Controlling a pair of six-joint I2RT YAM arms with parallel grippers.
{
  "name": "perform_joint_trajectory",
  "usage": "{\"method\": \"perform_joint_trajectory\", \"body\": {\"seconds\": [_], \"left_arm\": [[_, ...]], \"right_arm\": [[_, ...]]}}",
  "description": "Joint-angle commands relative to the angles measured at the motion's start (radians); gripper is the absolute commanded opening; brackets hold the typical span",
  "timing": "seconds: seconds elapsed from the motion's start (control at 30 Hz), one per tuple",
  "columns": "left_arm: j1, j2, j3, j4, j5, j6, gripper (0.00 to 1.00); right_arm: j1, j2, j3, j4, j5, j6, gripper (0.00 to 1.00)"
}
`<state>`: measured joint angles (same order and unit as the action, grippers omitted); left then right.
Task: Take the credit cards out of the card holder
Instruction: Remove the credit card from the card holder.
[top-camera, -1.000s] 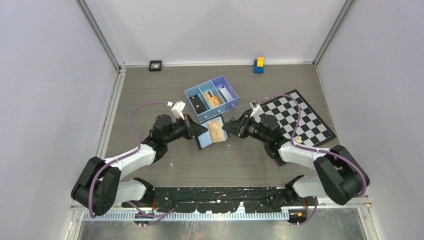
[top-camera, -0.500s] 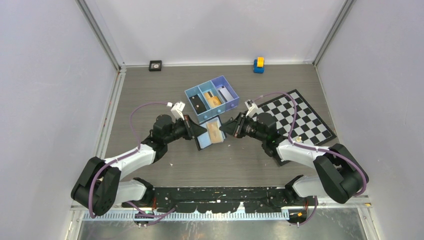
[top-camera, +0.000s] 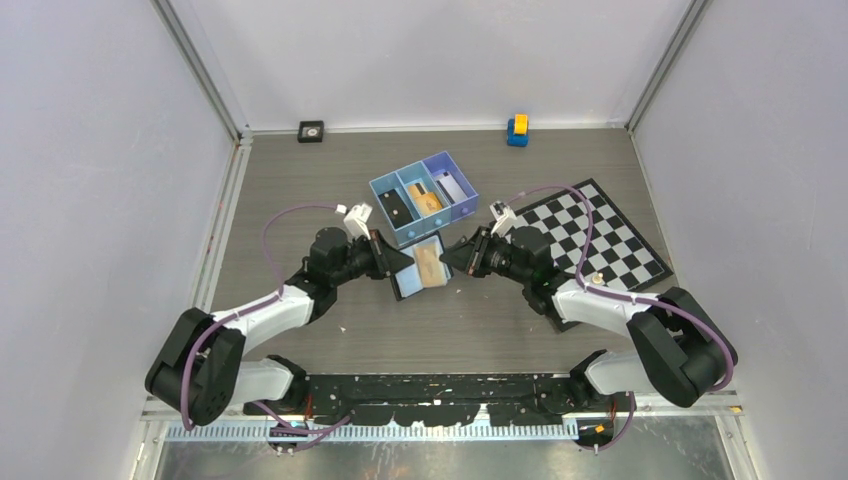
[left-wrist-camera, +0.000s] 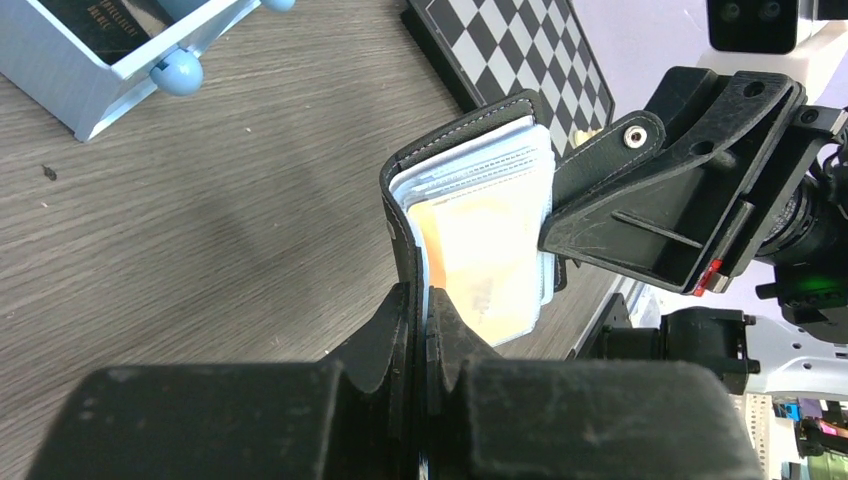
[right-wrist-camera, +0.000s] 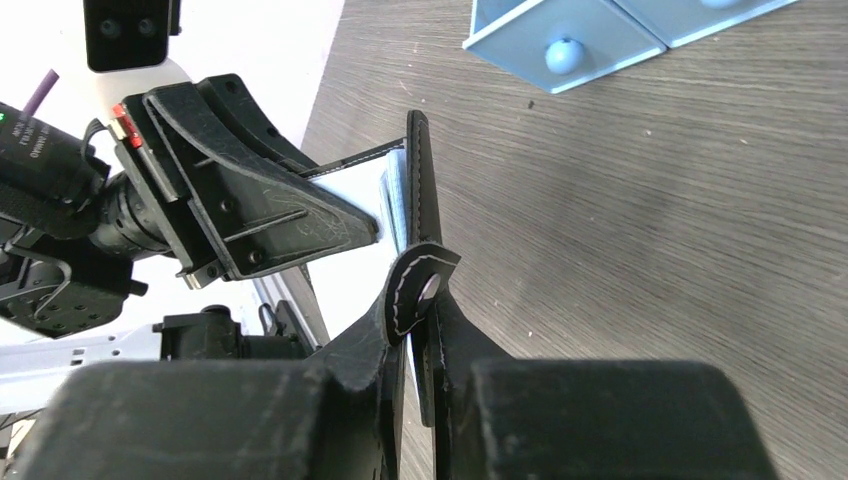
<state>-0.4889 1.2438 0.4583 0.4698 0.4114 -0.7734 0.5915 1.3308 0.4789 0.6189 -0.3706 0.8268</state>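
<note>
The left jaws grip one cover of the card holder (top-camera: 418, 275), the right jaws its strap-tab cover, spreading it. Next, one side should release and pinch the orange-gold card (left-wrist-camera: 480, 265).

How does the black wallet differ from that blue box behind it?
The card holder is black, folding, held open between the left claw and right claw; the blue tray is a three-compartment box resting on the table, untouched. Both show something orange inside.

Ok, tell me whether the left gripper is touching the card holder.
Touching. The left wrist view shows the left gripper shut on the card holder, pinching its black cover with no gap.
</note>
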Motion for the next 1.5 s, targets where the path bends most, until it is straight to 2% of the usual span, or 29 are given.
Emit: {"method": "perform_joint_trajectory", "body": {"seconds": [0.0,0.13,0.4,0.6,0.73,0.87,1.03,1.13,1.47], "left_arm": [[0.000,0.003,0.025,0.047,-0.037,0.010,0.00],[0.000,-0.003,0.020,0.054,-0.036,0.001,0.01],[0.000,-0.003,-0.021,0.126,-0.032,-0.039,0.14],[-0.011,0.015,-0.101,0.281,-0.057,-0.148,0.20],[-0.048,-0.003,-0.055,0.220,-0.157,-0.145,0.20],[-0.072,-0.003,-0.013,0.202,-0.231,-0.071,0.19],[-0.085,0.010,-0.040,0.271,-0.158,-0.091,0.20],[-0.091,0.036,-0.015,0.244,-0.130,-0.090,0.22],[-0.092,0.169,0.010,0.331,-0.051,-0.124,0.42]], "right_arm": [[0.009,-0.037,0.028,-0.048,0.079,-0.033,0.01],[0.009,-0.037,0.024,-0.045,0.087,-0.028,0.01],[0.010,-0.056,0.004,-0.013,0.096,0.003,0.01],[0.009,-0.075,-0.009,-0.007,0.109,0.022,0.01],[0.009,-0.088,-0.018,-0.003,0.123,0.042,0.01],[0.007,-0.136,-0.048,0.016,0.144,0.042,0.00],[0.009,-0.165,-0.059,-0.018,0.199,0.031,0.01],[0.008,-0.154,-0.064,0.022,0.174,0.045,0.00],[0.008,-0.171,-0.078,0.060,0.151,0.082,0.01]]}}
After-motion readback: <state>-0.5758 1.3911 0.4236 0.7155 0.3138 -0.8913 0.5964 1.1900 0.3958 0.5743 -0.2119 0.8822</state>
